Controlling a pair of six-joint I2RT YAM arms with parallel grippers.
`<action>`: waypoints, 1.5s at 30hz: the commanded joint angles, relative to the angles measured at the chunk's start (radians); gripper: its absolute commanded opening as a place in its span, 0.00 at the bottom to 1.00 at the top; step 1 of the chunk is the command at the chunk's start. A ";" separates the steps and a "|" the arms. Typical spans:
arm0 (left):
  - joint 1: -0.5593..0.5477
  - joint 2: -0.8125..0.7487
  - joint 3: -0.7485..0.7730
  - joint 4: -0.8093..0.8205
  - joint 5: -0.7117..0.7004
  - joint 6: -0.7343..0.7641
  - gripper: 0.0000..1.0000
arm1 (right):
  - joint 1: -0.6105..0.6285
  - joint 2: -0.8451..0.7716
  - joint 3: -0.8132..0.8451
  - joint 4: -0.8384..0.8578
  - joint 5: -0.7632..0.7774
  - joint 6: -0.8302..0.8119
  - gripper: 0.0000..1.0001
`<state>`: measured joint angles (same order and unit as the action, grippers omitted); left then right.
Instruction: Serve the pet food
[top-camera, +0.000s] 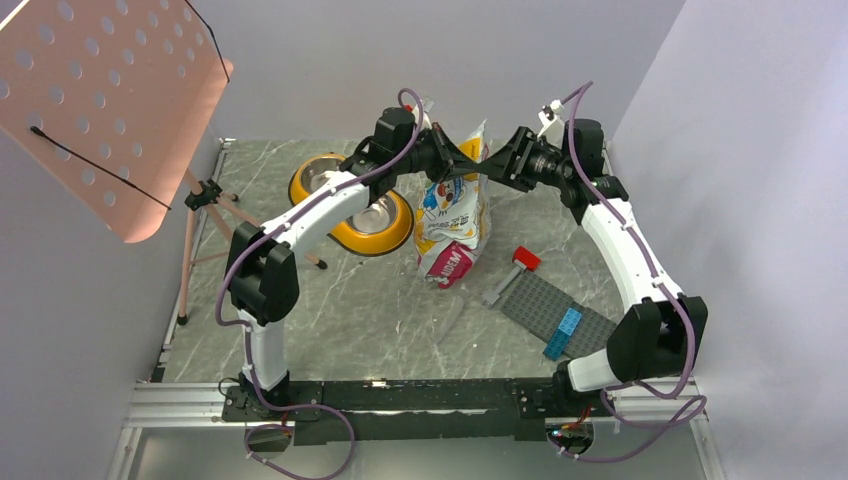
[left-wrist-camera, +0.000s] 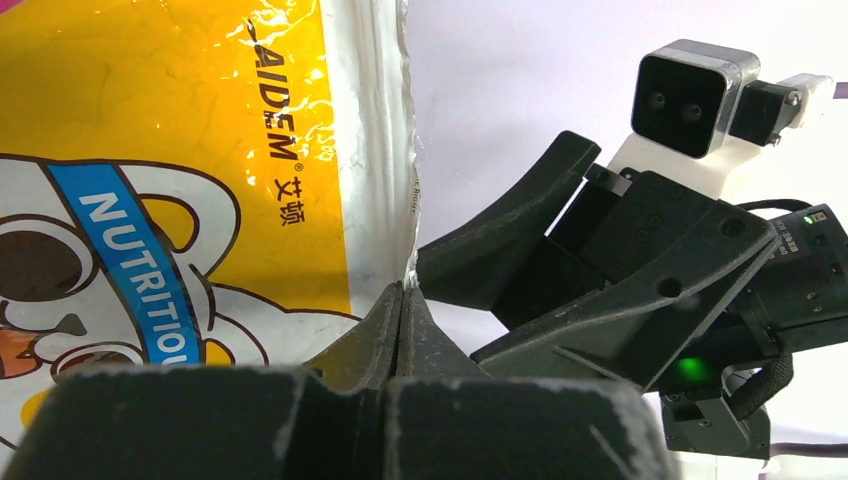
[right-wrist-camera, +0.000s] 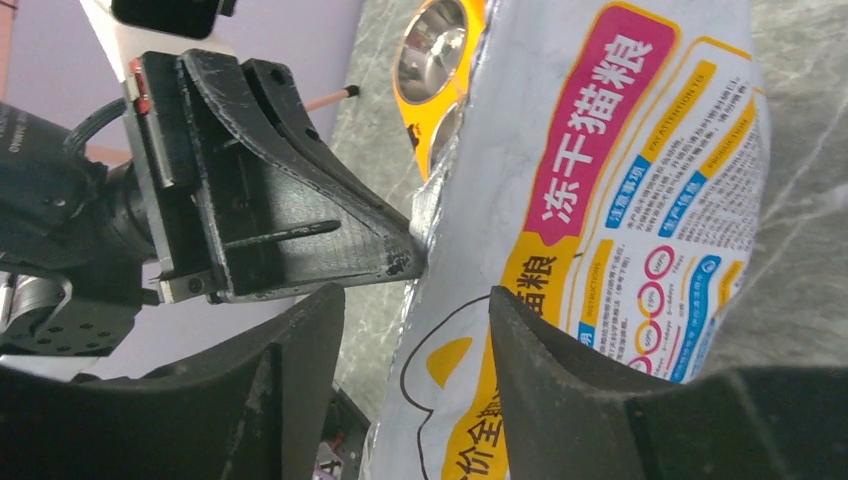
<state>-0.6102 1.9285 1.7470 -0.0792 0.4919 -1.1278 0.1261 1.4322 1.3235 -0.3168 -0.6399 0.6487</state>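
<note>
Grey marbled table top, closed in by pale walls, carries one of nearly everything. One pet food bag stands upright in the middle of the far half, glossy white, yellow and pink. The kibble cannot be seen, because the bag hides what it holds. One yellow double bowl lies just left of the bag, and its two steel cups show bare shiny metal. One grey baseplate sits to the near right with a strip of blue bricks on it. One grey stick with a red head lies beside it. One pink perforated board on a tripod stands at the far left.

Two grippers meet at the bag's top. The left gripper has its fingers pressed together on the bag's white top seal. The right gripper has its jaws apart, one finger on each side of that same edge, close by the left gripper's tips.
</note>
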 joint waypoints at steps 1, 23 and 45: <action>-0.002 0.013 0.026 0.007 0.030 -0.021 0.00 | -0.014 0.006 -0.023 0.132 -0.086 0.039 0.56; 0.004 0.044 0.137 -0.240 -0.080 0.086 0.00 | -0.072 0.022 -0.281 0.568 -0.262 0.306 0.00; 0.004 0.079 0.282 -0.343 -0.193 0.238 0.49 | -0.056 0.069 -0.263 0.649 -0.315 0.338 0.00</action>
<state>-0.6010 1.9785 1.9678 -0.4049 0.3286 -0.9276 0.0563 1.5013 1.0103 0.3573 -0.9329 1.0359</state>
